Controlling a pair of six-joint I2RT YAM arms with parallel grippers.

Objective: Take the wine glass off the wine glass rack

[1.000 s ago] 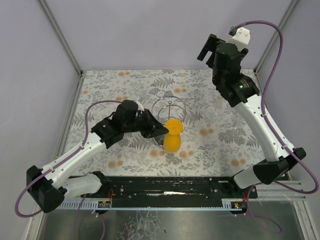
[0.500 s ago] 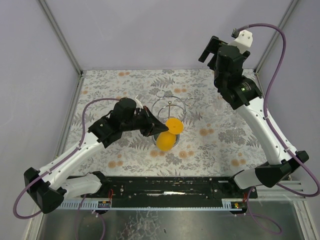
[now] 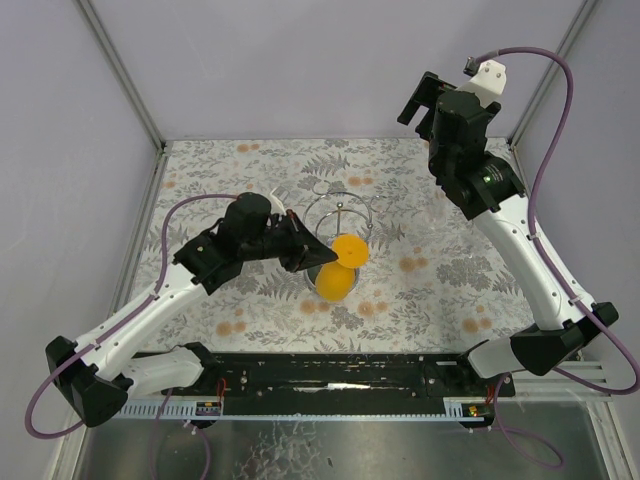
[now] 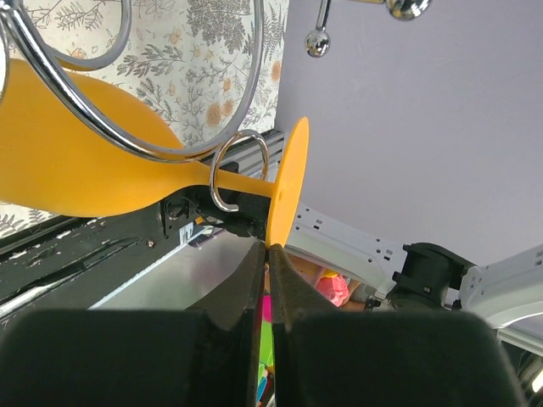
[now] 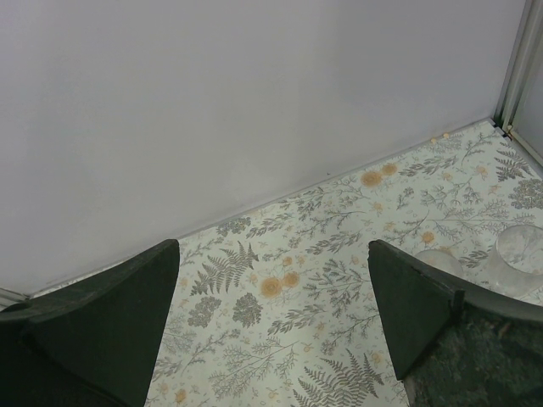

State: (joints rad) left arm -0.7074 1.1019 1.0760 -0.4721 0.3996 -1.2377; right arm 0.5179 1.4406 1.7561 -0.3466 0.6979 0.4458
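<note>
The orange wine glass (image 3: 337, 283) hangs tilted at the near side of the chrome wine glass rack (image 3: 340, 212). In the left wrist view its stem (image 4: 246, 183) passes through a small curled wire loop (image 4: 227, 172), with the bowl (image 4: 68, 165) to the left behind the larger wire rings. My left gripper (image 4: 269, 254) is shut on the rim of the glass's flat foot (image 4: 288, 182); it also shows in the top view (image 3: 322, 258). My right gripper (image 3: 424, 100) is open and empty, raised high at the back right, far from the rack.
The floral tablecloth (image 3: 440, 270) covers the table inside grey walls. The rack's ball-tipped post (image 4: 318, 42) shows above the glass. Two clear rounded shapes (image 5: 517, 250) lie on the cloth at the right of the right wrist view. A black rail (image 3: 340, 375) runs along the near edge.
My left gripper has risen slightly with the glass's foot in it, and the glass has tilted, its bowl swinging left. The right arm barely moved.
</note>
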